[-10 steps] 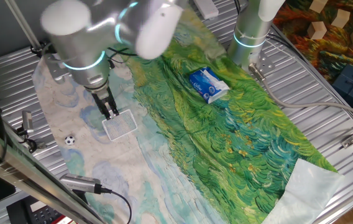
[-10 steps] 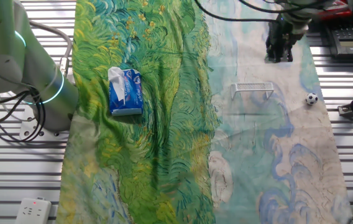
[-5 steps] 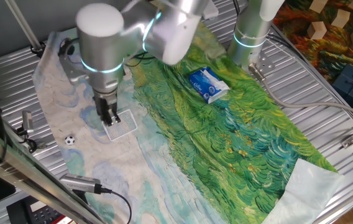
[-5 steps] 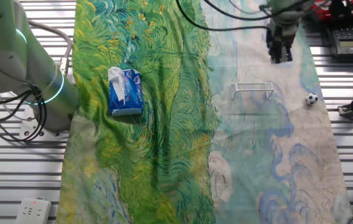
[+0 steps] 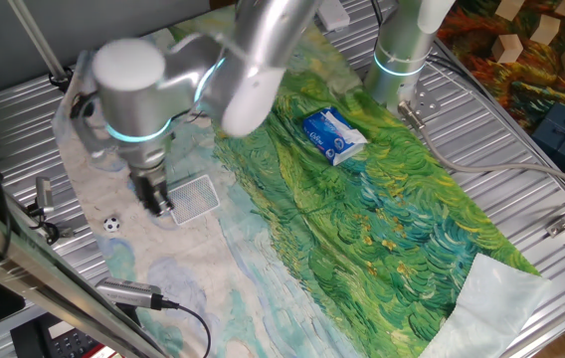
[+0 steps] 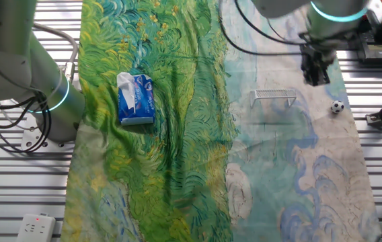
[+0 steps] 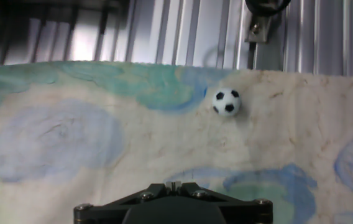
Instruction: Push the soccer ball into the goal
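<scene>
Claw (image 5: pixel 159 202) has moved off the goal (image 5: pixel 192 197) toward the ball (image 5: pixel 111 224) over the last second. Fingers look pressed together. Ball sits untouched near the cloth edge, apart from the goal; push not yet begun.

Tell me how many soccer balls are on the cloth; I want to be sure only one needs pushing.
1. The soccer ball sits on the pale part of the cloth near its edge, apart from the goal. None other shows; the arm could hide something small.
</scene>
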